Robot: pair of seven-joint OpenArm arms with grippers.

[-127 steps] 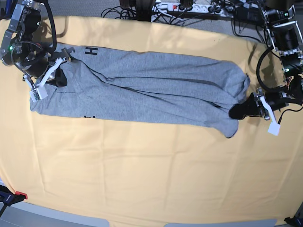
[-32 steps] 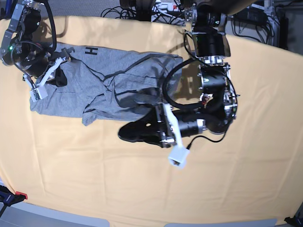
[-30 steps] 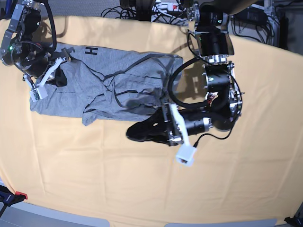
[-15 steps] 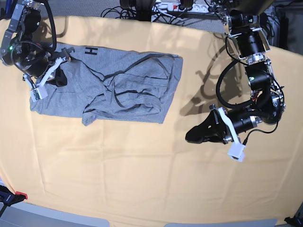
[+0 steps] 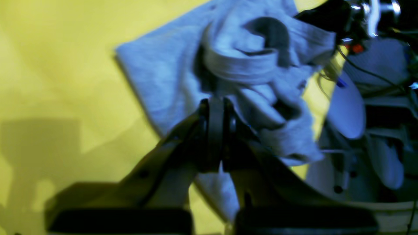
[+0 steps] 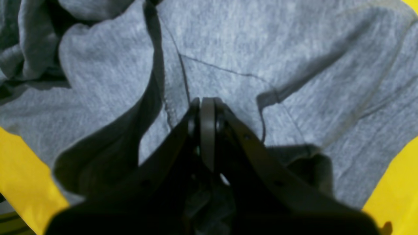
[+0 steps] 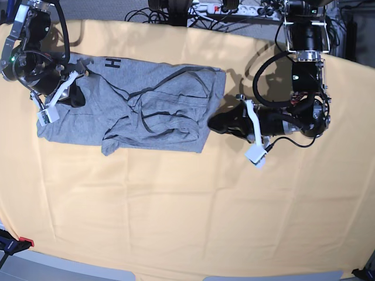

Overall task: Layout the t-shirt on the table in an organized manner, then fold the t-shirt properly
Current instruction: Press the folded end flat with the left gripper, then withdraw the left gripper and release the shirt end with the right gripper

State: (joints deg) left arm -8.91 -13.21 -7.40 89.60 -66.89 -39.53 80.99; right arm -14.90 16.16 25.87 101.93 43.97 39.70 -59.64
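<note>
Reaching in high from the shirt's (image 7: 140, 108) free end, the left gripper (image 7: 215, 124) has its fingers pressed together on nothing, tip just beside the folded edge, its arm bent back on itself. At the shirt's other end the right gripper (image 7: 75, 96) hovers above the grey cloth with fingers shut — whether they pinch any fabric I cannot tell. The shirt lies bunched and doubled over on the orange-yellow table (image 7: 176, 205) — beyond the shirt, cables and a power strip (image 7: 225, 8) run along the table's far edge.

Heather-grey t-shirt (image 7: 140, 108) — black block lettering, pale orange-yellow table (image 7: 176, 222) cloth, black jaws
</note>
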